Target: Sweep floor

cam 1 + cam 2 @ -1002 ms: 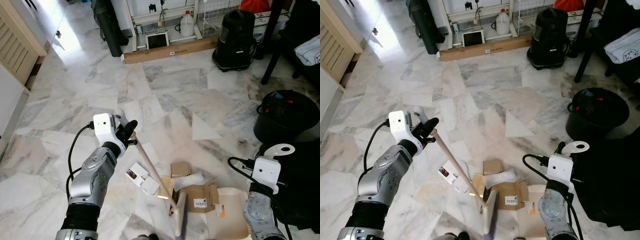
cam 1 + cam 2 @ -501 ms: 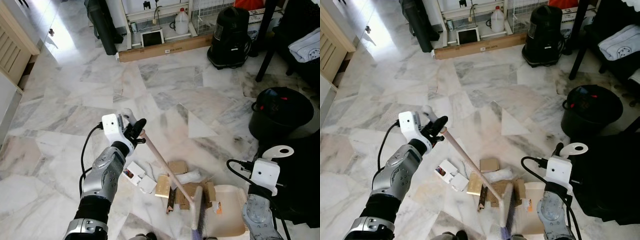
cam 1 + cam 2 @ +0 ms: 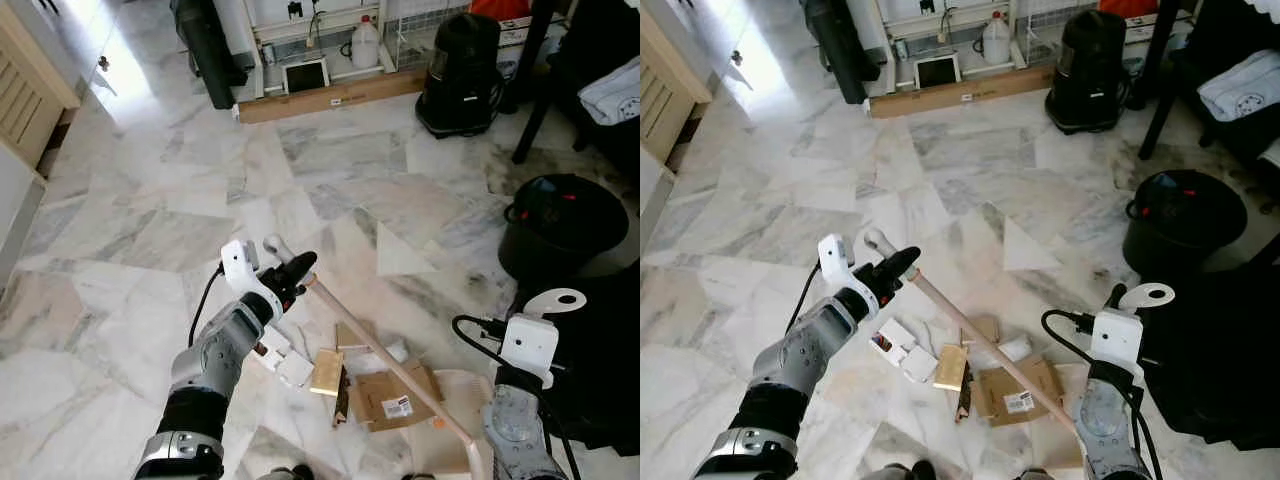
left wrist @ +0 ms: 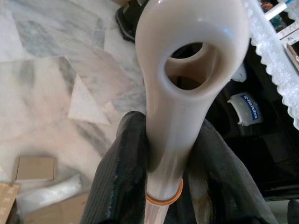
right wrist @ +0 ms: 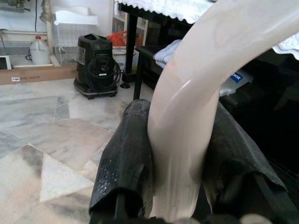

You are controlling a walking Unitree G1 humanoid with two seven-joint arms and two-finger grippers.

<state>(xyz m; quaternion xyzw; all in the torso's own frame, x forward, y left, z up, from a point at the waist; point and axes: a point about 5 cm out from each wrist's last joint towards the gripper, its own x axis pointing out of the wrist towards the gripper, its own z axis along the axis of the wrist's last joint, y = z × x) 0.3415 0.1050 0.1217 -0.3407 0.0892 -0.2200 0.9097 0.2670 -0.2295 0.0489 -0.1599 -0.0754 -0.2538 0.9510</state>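
Left gripper (image 3: 290,278) clamped on broom handle (image 3: 380,350), angled low toward lower right to drag cardboard scraps (image 3: 385,398) onto dustpan (image 3: 445,440) gripped by right gripper (image 5: 173,186).

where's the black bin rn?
In the left eye view the black bin stands on the marble floor at the robot's right, ahead of the right gripper's wrist camera and nearer than the black vacuum.

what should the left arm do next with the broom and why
Probably draw the broom handle back toward the pile for another stroke. The left gripper is shut on the handle's top end, the right gripper is shut on the dustpan handle, and cardboard scraps and white boxes lie on the marble floor beside the dustpan.
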